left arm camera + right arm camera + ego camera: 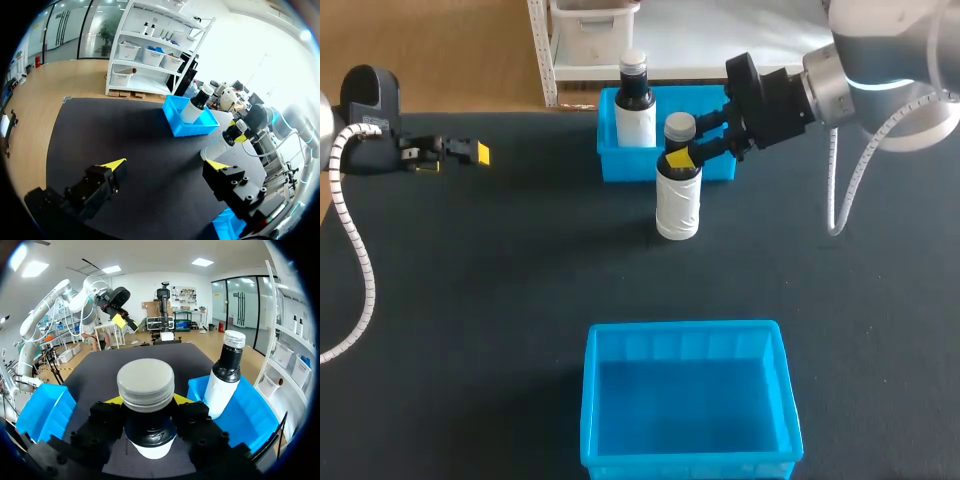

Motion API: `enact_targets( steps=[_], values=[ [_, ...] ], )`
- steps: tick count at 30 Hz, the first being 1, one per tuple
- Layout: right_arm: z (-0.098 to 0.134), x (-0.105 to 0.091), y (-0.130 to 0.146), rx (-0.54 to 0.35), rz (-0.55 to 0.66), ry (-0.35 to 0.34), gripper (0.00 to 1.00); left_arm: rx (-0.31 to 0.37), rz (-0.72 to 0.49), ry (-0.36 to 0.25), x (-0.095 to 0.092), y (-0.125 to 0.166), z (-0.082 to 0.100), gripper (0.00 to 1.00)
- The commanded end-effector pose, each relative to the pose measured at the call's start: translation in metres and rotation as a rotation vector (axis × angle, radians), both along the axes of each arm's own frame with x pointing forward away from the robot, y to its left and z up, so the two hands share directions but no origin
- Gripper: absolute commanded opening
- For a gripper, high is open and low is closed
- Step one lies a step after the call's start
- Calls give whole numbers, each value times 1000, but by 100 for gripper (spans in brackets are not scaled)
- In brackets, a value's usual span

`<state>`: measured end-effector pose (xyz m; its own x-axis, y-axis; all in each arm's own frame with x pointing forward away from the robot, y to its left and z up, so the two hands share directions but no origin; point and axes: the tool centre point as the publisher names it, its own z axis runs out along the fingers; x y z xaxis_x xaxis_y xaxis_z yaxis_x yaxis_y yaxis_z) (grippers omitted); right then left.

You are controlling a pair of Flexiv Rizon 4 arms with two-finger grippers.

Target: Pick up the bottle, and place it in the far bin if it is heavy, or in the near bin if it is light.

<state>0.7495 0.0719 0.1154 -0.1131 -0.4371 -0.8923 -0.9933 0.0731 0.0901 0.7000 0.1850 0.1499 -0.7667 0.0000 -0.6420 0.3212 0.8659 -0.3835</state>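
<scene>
Near bin (685, 328), bottle (678, 205) by far bin (620, 165), right jaws gripping neck

This is a robotics lab, set up for a handling trial. Two grey industrial arms, the left arm (365, 120) and the right arm (880, 70), come in from either side over a tabletop (470, 300) covered in plain black matting. Coiled white cable (833, 190) hangs off them. Matching blue plastic props are laid out: a far bin (625, 165) and a near bin (682, 330). A white bottle (678, 200) stands on the tabletop, and a second bottle (636, 110) like it stands in the far bin.
</scene>
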Motion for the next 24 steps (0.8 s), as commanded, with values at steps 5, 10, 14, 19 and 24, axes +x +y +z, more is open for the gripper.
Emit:
enact_targets(
  steps=[5, 10, 14, 19, 24],
  values=[
    [-1, -4, -3, 0, -5, 0, 35, 0, 0, 0, 0, 0, 0, 100],
    [0, -4, -3, 3, -6, -3, 9, 0, 0, 0, 0, 0, 0, 100],
    [1, -4, -2, 4, -6, -7, 0, 0, 0, 0, 0, 0, 0, 100],
    [3, -4, -1, 2, -2, -11, 0, 0, 0, 0, 0, 0, 0, 100],
    [6, -3, -1, -4, 1, -15, 0, 0, 0, 0, 0, 0, 0, 100]
  ],
)
